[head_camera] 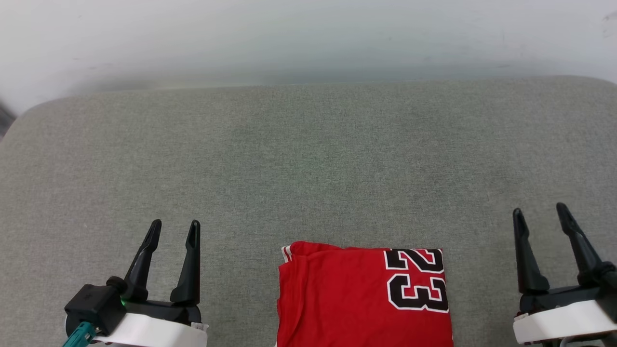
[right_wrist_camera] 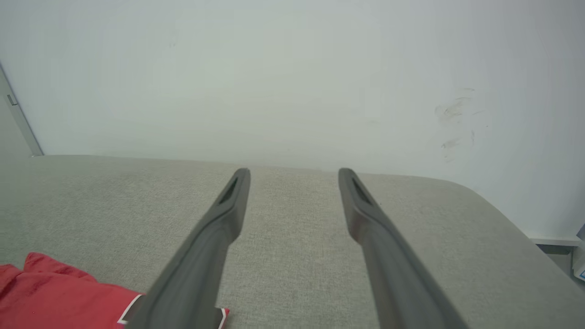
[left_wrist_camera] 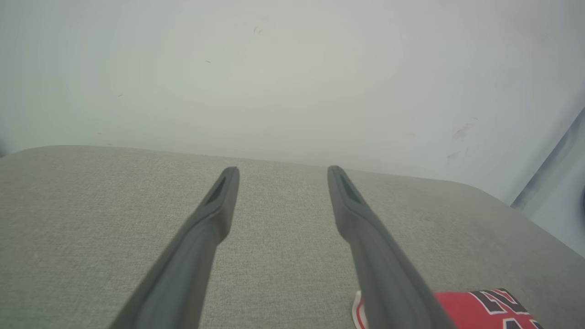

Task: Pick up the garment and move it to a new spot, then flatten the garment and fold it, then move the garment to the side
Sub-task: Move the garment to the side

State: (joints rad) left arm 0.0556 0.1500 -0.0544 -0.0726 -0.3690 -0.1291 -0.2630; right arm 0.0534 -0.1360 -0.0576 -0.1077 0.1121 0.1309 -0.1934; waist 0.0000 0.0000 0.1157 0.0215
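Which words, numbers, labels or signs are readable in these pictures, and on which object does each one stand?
"23": black digits with a white outline, on the folded red garment, near its right edge in the head view.
Left wrist view: part of the same digits, cut off by the bottom edge, not readable on its own.
There is no other readable text.

Bare cushion (head_camera: 308,159) — garment (head_camera: 356,299) at front

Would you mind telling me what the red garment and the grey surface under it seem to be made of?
The garment: soft matte cloth, likely jersey knit, judging by its limp folds. The surface: matte woven upholstery, probably padded, given its speckled weave and rounded corners.
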